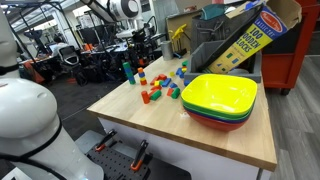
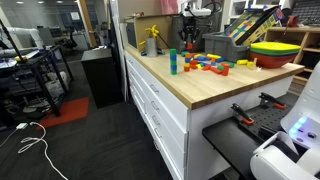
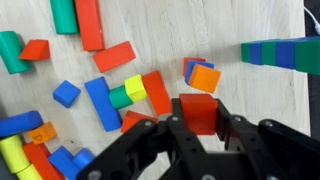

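Since the jaws are clamped shut on a small red wooden cube (image 3: 197, 112), in the air above loose coloured wooden blocks (image 3: 102, 100) on the pale wooden bench (image 3: 230, 25) and a stack topped by an orange wooden cube (image 3: 205, 78), a shallow grip could let it twist free and scatter the blocks below.

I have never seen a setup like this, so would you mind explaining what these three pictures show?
This is one robot arm with a two-fingered hand. Two pictures come from cameras standing in the room, looking at the same wooden table from different places. The third comes from a camera on the arm's wrist, looking down past the hand. On the table lie many loose coloured blocks and a stack of coloured bowls; a tilted box of wooden blocks stands behind them. In the wrist view the hand is shut on a red block, with the other blocks spread below it.
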